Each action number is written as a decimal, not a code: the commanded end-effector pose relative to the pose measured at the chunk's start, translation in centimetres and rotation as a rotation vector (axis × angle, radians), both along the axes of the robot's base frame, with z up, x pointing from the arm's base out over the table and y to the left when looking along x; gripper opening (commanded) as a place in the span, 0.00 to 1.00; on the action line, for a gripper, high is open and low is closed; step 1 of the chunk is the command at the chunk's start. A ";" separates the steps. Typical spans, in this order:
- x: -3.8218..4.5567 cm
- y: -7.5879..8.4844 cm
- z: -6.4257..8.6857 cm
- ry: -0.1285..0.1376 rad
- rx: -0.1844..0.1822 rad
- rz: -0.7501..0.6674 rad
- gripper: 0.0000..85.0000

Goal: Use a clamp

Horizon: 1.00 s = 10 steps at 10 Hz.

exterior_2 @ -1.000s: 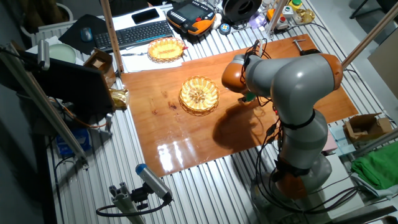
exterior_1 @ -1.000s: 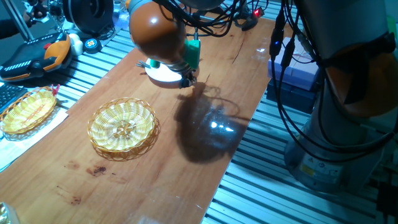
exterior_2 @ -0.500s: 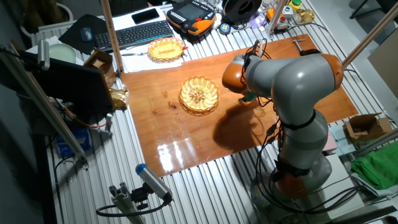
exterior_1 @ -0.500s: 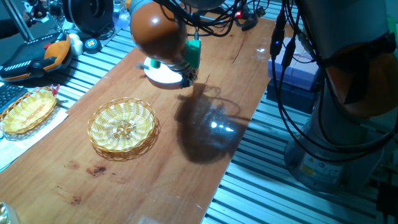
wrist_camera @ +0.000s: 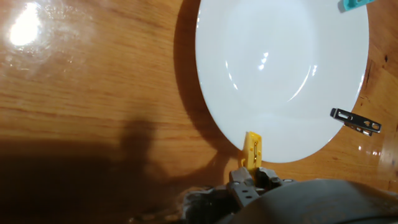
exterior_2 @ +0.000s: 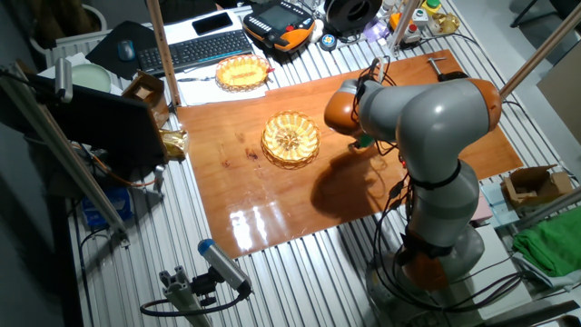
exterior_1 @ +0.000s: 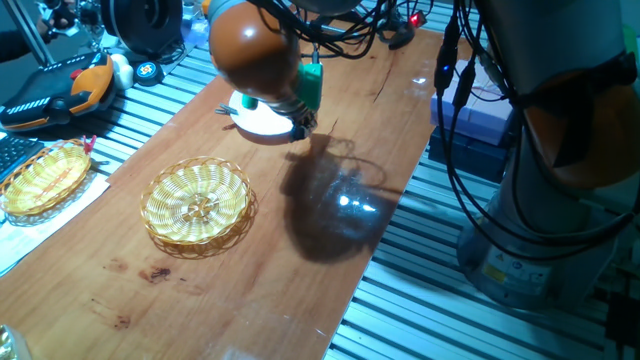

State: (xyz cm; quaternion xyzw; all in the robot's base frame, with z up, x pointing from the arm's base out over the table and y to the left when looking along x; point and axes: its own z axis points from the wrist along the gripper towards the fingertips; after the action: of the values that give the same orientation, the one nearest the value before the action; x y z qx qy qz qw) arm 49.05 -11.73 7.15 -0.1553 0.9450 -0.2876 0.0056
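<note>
The clamp is a small yellow peg-like clip sticking out from between my fingertips. Its tip rests on the near rim of a white plate. My gripper is shut on the clamp's back end. In one fixed view the gripper hangs low over the wooden table at the plate, under the orange wrist joint. From the other fixed view the arm's body hides the fingers and the clamp.
A round wicker basket lies left of the plate, and an oval basket sits off the table's left edge. A dark metal clip grips the plate's rim, and a teal piece shows at its far edge. Cables hang behind the arm.
</note>
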 end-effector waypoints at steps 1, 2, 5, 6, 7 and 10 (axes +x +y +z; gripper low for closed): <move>0.03 0.0 0.1 0.002 0.001 -0.001 0.18; 0.08 -0.1 0.3 0.007 0.005 -0.002 0.18; 0.13 0.0 1.1 0.027 0.015 -0.007 0.17; 0.14 0.0 1.1 0.027 0.015 -0.007 0.17; 0.18 0.1 1.3 0.028 0.015 -0.008 0.17; 0.14 0.1 1.9 0.036 0.014 -0.013 0.16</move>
State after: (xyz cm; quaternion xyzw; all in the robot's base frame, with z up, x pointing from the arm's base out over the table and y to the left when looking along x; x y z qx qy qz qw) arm 49.19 -11.63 9.04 -0.1544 0.9479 -0.2783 -0.0118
